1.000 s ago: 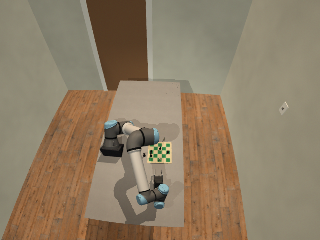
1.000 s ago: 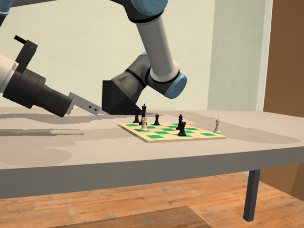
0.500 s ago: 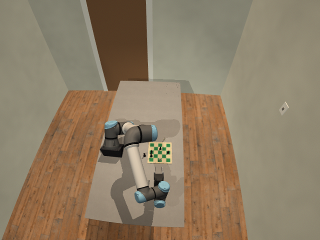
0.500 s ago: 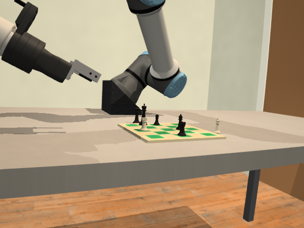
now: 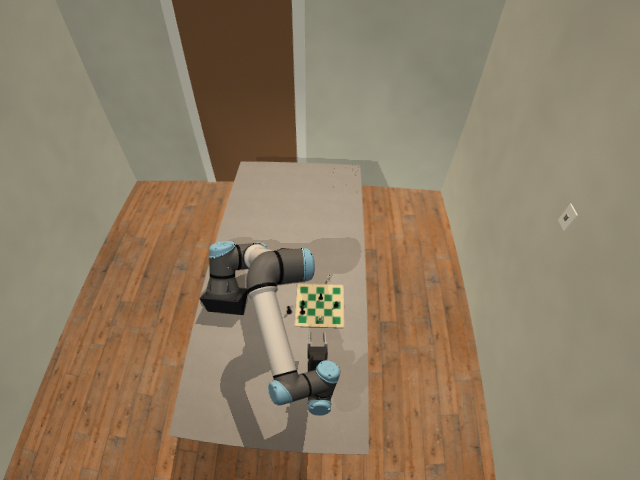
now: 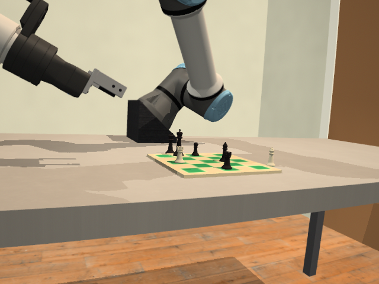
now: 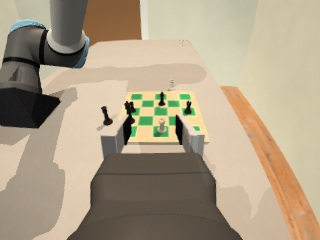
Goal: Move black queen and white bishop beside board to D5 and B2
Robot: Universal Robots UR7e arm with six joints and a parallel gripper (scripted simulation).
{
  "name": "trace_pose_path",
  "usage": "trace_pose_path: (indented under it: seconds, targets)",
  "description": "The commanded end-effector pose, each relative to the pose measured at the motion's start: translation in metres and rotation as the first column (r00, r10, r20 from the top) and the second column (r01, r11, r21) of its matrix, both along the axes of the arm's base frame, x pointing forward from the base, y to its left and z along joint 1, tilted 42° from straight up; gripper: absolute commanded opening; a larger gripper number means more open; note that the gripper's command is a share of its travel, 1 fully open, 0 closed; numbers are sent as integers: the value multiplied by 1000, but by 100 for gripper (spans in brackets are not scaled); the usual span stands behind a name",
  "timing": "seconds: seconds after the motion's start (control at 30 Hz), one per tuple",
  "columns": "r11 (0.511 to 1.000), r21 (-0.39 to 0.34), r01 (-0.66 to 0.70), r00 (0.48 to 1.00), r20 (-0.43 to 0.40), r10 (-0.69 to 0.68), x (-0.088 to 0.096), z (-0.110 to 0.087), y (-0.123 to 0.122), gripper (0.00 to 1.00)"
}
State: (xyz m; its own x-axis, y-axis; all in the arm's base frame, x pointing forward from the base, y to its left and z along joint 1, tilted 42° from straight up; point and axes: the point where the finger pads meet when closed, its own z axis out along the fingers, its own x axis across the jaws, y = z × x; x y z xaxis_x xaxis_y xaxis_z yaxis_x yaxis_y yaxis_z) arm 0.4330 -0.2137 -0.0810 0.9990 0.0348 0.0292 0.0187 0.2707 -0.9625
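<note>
The black queen (image 5: 288, 310) (image 6: 169, 145) (image 7: 106, 116) stands upright on the table beside the board (image 5: 328, 320) (image 6: 211, 174) (image 7: 145, 132), on the side toward the robot base. The white bishop (image 5: 328, 278) (image 6: 271, 157) (image 7: 172, 84) stands upright on the table just beyond the board's far edge in the wrist view. My gripper (image 5: 317, 337) (image 6: 121, 92) (image 7: 153, 123) is open and empty. It hangs tilted, high above the table, short of the board's near edge in the wrist view. The board's letters and digits are too small to read.
On the board stand a white rook (image 6: 179, 155) (image 7: 162, 126), a black king (image 6: 179, 142), a black pawn (image 6: 195, 149), a black bishop (image 6: 224, 151) (image 7: 162, 99) and a black rook (image 6: 227, 161) (image 7: 188, 107). King and pawn stand close together near the queen's side.
</note>
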Motion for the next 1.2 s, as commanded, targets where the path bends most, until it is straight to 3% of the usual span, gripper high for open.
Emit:
trace_pose_path:
  seconds: [0.0,0.5,0.77,1.0,1.07,1.17]
  targets:
    - [1000,-11,-2,1000,1,2,-1,3,-1,100]
    - [990,-137,-26,1000,-4,26,-12,33,3,100]
    - [957,-285,-43,999,-20,39,-28,65,13,100]
    - [897,-440,-49,998,-43,34,-48,93,28,100]
    - [897,-440,-49,998,-43,34,-48,93,28,100]
    - [860,-508,-48,998,-54,24,-58,103,37,100]
